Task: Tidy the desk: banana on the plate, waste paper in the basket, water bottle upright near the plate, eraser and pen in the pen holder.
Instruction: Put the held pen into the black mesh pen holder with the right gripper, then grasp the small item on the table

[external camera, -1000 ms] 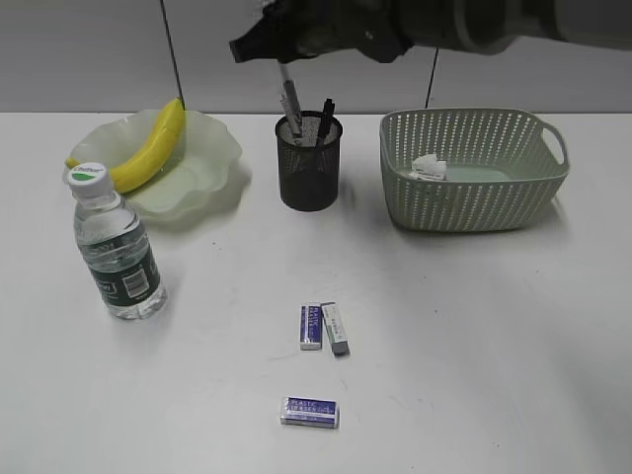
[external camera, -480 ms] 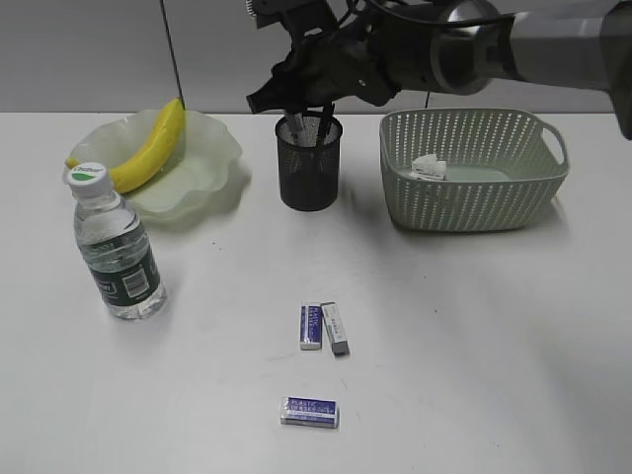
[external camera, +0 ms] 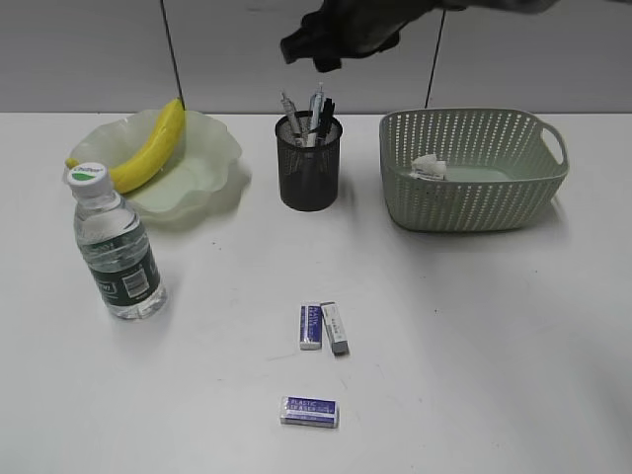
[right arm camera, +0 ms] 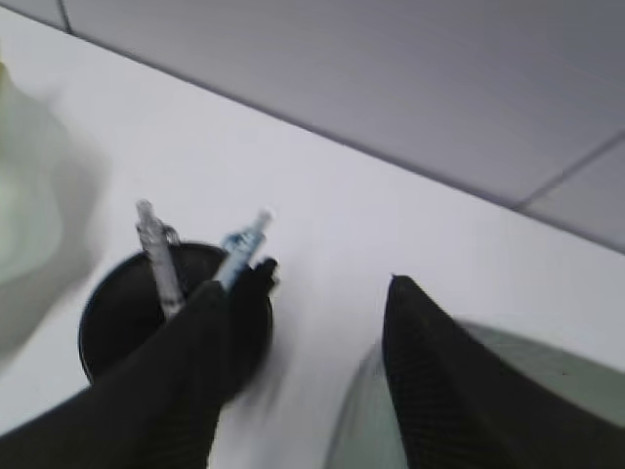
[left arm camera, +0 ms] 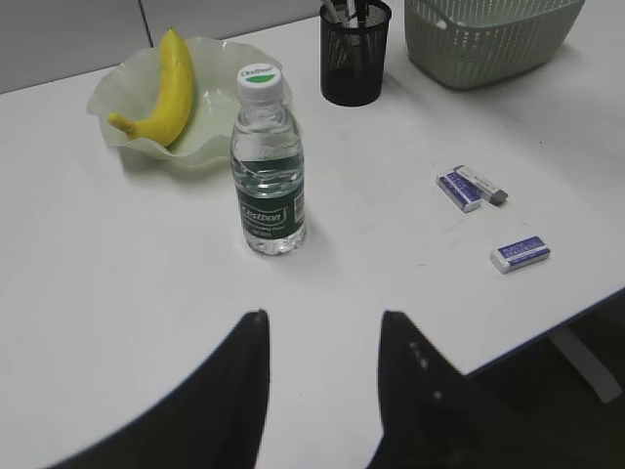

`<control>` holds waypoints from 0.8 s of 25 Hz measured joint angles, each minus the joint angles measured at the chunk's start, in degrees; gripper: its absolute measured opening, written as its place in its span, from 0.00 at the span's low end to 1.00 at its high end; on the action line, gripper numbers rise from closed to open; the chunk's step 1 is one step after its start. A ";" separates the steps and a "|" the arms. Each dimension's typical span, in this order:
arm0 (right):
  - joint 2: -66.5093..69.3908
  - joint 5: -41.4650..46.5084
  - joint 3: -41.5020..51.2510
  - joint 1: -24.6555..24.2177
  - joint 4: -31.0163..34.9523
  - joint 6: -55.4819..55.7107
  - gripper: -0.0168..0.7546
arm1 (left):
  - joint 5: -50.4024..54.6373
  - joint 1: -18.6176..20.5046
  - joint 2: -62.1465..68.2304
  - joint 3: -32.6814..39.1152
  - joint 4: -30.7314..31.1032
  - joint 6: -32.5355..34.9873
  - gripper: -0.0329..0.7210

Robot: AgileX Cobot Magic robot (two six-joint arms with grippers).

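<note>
The right gripper [external camera: 341, 35] has let go and gone up; a moment ago it was low over the pen holder [external camera: 309, 163], and now it hangs above it with its jaws apart and nothing between them. There are more pens [external camera: 314, 111] standing in the cup than before. Right below the gripper is the black mesh cup, and off to its right side is the basket [external camera: 474, 168] with the waste paper [external camera: 429, 166] in it. The left gripper [left arm camera: 317, 391] sits high over the desk [left arm camera: 117, 264] with its jaws apart and empty, and the water bottle [left arm camera: 267, 161] stands upright just ahead of it, with the plate [left arm camera: 210, 127] and the banana [left arm camera: 174, 88] farther on (so those jobs look done). Three erasers [external camera: 309, 411] lie on the desk, far in front of the right gripper and not in the cup yet. What could go wrong: the erasers are small and flat, so the jaws may slip off or push one away, and two of them touch, so grabbing one may drag the other. A low reach to the cup could also bump the tall pens. The right wrist view is blurry and shows the cup and pens and parts of the plate and basket; the outside view shows the erasers, which it misses.
</note>
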 joint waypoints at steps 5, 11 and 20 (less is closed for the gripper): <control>-7.49 18.65 -0.05 0.00 6.52 -6.02 0.43 | 0.00 0.00 0.00 0.00 0.00 0.00 0.42; -18.74 31.44 6.80 0.00 12.53 -11.36 0.31 | 0.00 0.00 0.00 0.00 0.00 0.00 0.42; -46.77 34.14 37.52 0.00 18.15 -11.61 0.30 | 0.00 0.00 0.00 0.00 0.00 0.00 0.42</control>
